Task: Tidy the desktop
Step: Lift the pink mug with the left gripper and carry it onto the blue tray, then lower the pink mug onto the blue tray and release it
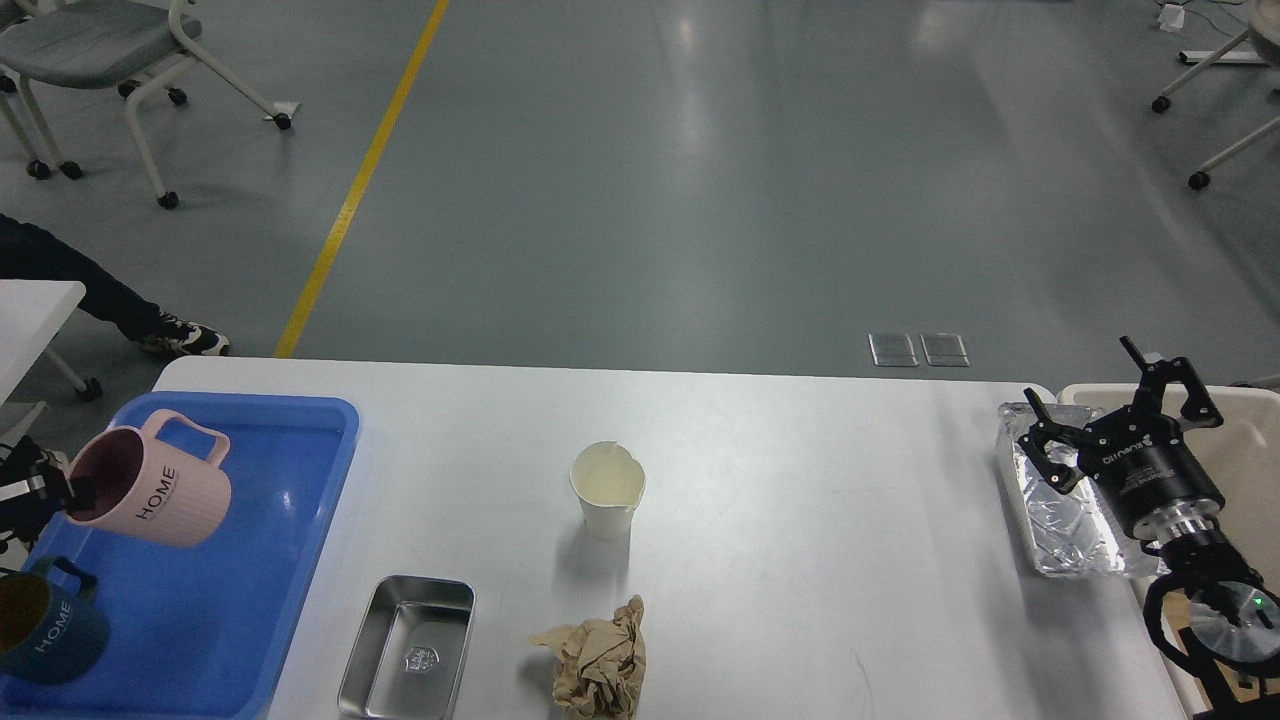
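Observation:
The white desktop (800,520) spans the lower view. On it stand a white paper cup (607,489), a small steel tray (407,648), a crumpled brown paper (596,668) and a foil tray (1060,510) at the right edge. My left gripper (72,492) is at the far left edge, shut on the rim of a pink "HOME" mug (150,488) held tilted over the blue tray (250,600). A dark blue "HOME" mug (45,622) sits in that tray. Over the foil tray's far end my right gripper (1105,410) stands open, holding nothing.
A beige bin (1245,450) stands beside the table's right end. Another white tabletop's corner (30,320) shows at far left. Office chairs (110,60) stand on the grey floor beyond, beside a yellow line (360,180).

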### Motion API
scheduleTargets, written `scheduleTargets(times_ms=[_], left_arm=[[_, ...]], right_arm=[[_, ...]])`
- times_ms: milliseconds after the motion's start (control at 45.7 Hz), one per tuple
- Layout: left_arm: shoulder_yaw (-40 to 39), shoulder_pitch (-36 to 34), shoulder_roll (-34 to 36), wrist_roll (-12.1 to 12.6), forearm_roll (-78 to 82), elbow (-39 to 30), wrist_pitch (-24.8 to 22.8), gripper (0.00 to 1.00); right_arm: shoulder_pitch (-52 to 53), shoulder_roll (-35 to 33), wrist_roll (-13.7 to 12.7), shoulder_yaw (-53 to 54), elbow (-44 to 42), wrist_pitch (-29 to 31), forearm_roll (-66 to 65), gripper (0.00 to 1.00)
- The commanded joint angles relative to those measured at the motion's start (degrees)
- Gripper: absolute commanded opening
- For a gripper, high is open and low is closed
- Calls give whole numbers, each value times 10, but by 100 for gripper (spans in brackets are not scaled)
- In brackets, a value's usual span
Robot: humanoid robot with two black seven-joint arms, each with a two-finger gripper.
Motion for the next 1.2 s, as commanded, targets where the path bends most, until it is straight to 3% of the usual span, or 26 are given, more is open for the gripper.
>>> scheduleTargets(times_ms=[0, 197, 372, 547, 897, 1181], left_arm=[[1, 29, -6, 0, 2, 0, 10, 0], [1, 74, -8, 0, 13, -4, 21, 0], [4, 123, -16, 0, 16, -2, 64, 0], [4, 126, -25, 1, 15, 2, 77, 0], [6, 153, -77, 26, 17, 24, 106, 1], [5, 173, -102, 25, 17, 57, 118, 1]], right_arm=[[0, 1, -1, -2, 1, 0, -1, 100], [3, 2, 0, -15, 1, -1, -3, 100], [3, 2, 0, -16, 1, 0, -4, 100], [3, 7, 0, -16, 0, 0, -4, 100], [2, 7, 0, -15, 1, 0, -4, 100], [2, 7, 0, -15, 1, 0, -4, 100]])
